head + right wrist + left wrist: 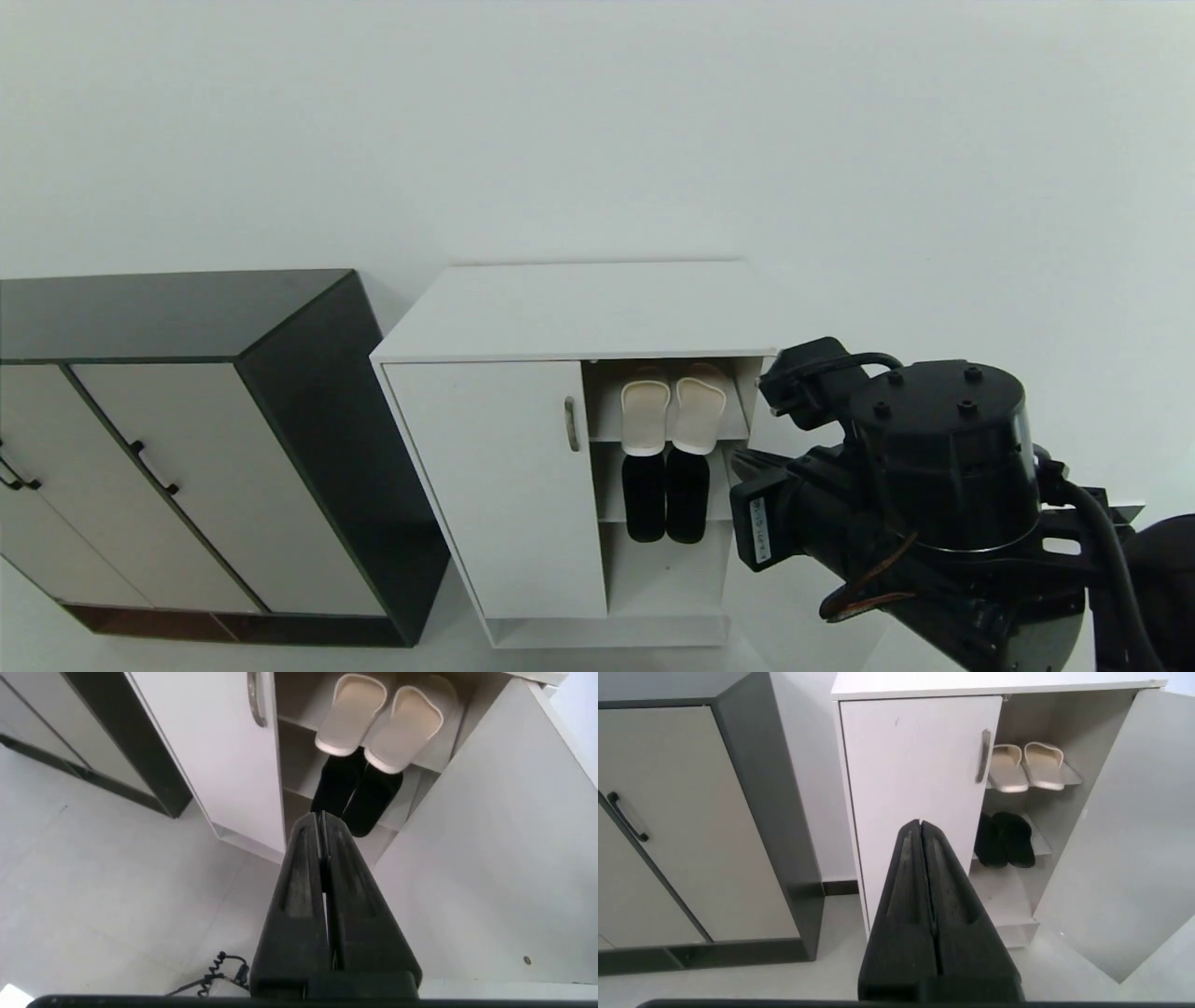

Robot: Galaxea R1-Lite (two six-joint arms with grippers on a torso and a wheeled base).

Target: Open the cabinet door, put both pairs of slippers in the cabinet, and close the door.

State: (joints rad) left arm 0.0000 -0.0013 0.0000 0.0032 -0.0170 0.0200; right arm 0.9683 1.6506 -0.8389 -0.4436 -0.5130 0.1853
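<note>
White cabinet (579, 308) standing against the wall, with a dark cabinet (308, 420) just beside it on the robot's left. The closed door (495, 485) carries a vertical handle (570, 423) at its inner edge. The open door (1130, 831) is swung outward on the robot's right, exposing the shelves. White slippers (695, 411) lie side by side on the upper shelf. Black slippers (686, 495) lie side by side on the shelf directly below, and both pairs overhang the front edges of their shelves. The bottom compartment holds nothing visible.

Right arm (934, 467) in front of the cabinet's right side, overlapping the open door in the head view. Right gripper (322, 826) points toward the opening, apart from both pairs, with its fingers pressed together on nothing; the open door (486, 868) lies just beside it. Left gripper (922, 831) is held well back from the cabinet, facing the closed door (915, 775), its fingers likewise together and holding nothing. Pale floor (112, 877) lies below.
</note>
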